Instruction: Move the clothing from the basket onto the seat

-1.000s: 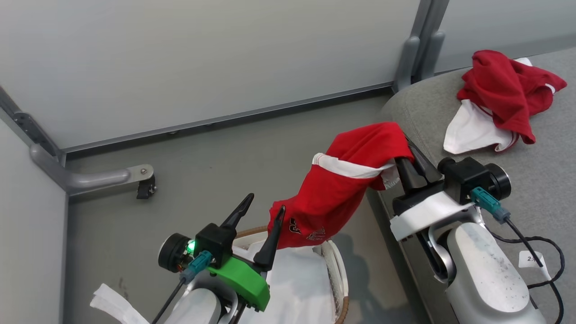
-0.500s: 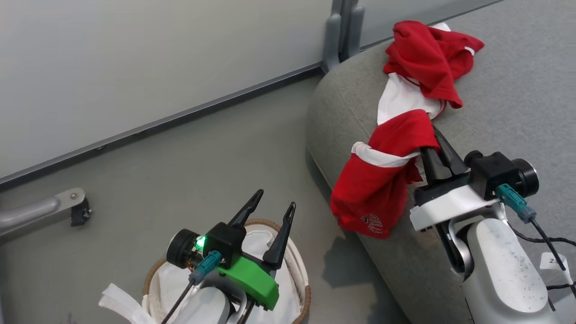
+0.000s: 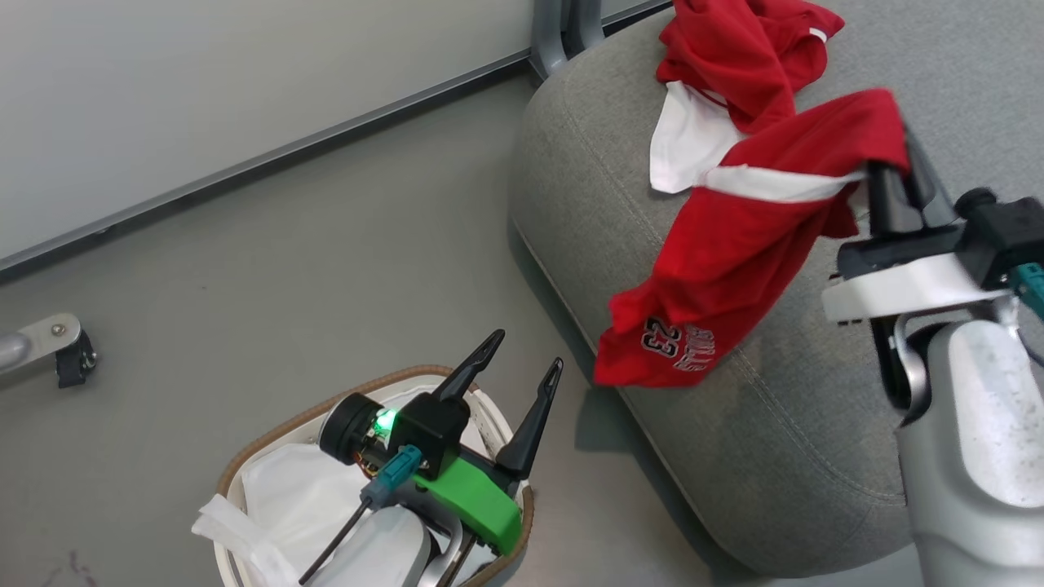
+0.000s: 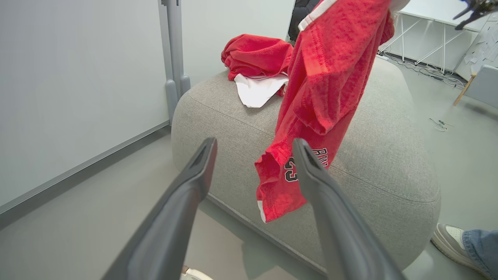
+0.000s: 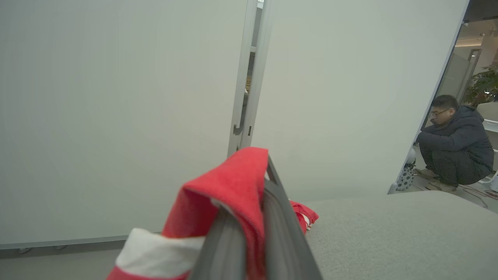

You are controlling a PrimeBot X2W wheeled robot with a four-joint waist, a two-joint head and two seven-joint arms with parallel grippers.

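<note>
1. While the left end effector [image 3: 528,347] hovers over it, the small oval white plastic basket with a brown woven rim [image 3: 281,489] sits on the grey floor [image 3: 285,269], white cloth liner showing.
2. That end effector's 2 dark fingers are spread wide, released.
3. The bright red "23" jersey with white trim [image 3: 734,261] hangs above the rounded edge of the large grey fabric seat [image 3: 775,424].
4. A 2nd crumpled red garment with white lining [image 3: 734,49] lies on the seat.
5. The right end effector [image 3: 901,175] is clenched on the jersey's top fold.
</note>
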